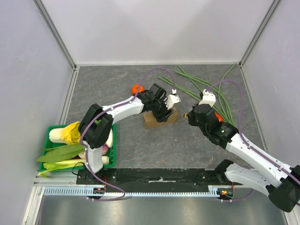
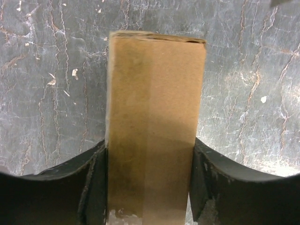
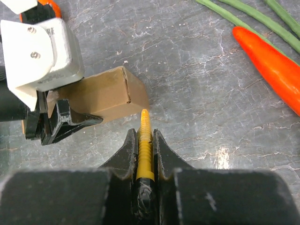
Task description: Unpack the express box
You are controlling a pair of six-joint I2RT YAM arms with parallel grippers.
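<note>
On the worktop, left fingers clamp the box by its sides; right fingers grip a yellow rod nearby.

Both arms reached inward, grippers near each other at mid-scene.

The left arm ran from its base forward and to the right, wrist tipped down. The left gripper sat low, its fingers set against both long sides of the express box. The right arm stretched forward and to the left. The right gripper was clamped on a thin yellow-tipped tool, its tip aimed toward the left gripper, close but apart.
</note>
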